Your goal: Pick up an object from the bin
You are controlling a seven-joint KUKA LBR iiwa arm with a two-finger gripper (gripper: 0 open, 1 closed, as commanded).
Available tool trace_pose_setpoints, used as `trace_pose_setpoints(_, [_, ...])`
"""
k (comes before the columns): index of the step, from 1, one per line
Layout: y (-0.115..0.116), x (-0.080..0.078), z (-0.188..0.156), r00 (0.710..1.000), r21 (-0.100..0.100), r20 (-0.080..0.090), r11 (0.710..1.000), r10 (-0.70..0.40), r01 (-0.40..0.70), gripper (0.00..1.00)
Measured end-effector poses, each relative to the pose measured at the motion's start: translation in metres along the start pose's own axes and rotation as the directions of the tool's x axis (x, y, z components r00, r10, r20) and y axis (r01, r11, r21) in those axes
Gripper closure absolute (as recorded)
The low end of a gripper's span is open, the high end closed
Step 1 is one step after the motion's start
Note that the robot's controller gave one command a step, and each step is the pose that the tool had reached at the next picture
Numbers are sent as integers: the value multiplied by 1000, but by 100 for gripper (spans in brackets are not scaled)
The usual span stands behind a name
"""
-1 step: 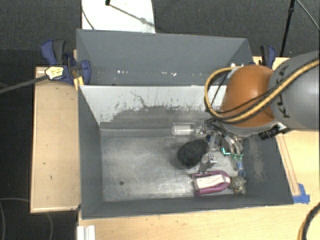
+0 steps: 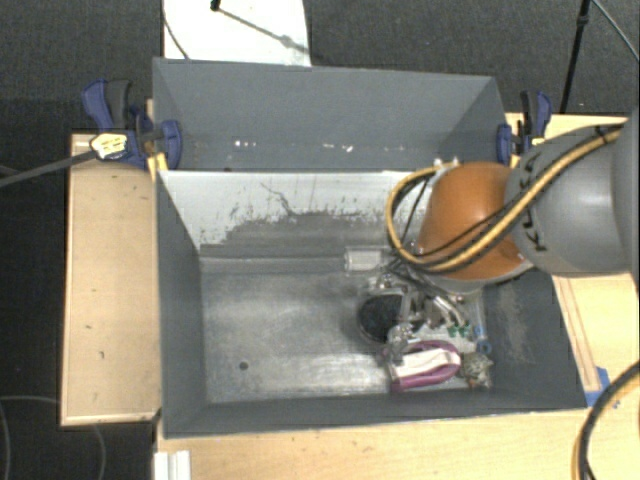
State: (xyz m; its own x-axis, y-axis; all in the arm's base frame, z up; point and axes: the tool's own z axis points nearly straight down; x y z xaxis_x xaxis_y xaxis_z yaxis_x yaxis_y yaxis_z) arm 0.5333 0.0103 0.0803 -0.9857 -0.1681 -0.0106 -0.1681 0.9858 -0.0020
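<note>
While the gripper (image 2: 412, 320), spread untellable, is hanging over the black lump (image 2: 377, 315) near the middle of the bin's (image 2: 260, 318) floor, grasping is likely coming next.

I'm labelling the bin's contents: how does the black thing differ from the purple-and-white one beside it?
Colour: the black thing is dark all over; the purple-and-white thing is purple with white. Shape: the black thing looks round; the purple-and-white thing is long, lying crosswise. Place: the black thing lies farther into the bin; the purple-and-white thing by its near wall. Both lie close by the gripper.
</note>
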Motion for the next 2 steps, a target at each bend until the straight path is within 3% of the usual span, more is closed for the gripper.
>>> trace_pose_setpoints(1, [0, 2, -1, 1000, -1, -11, 1000, 1, -1, 100])
trace_pose_setpoints(2, [2, 1, -122, 1000, -1, -1, 1000, 22, -22, 100])
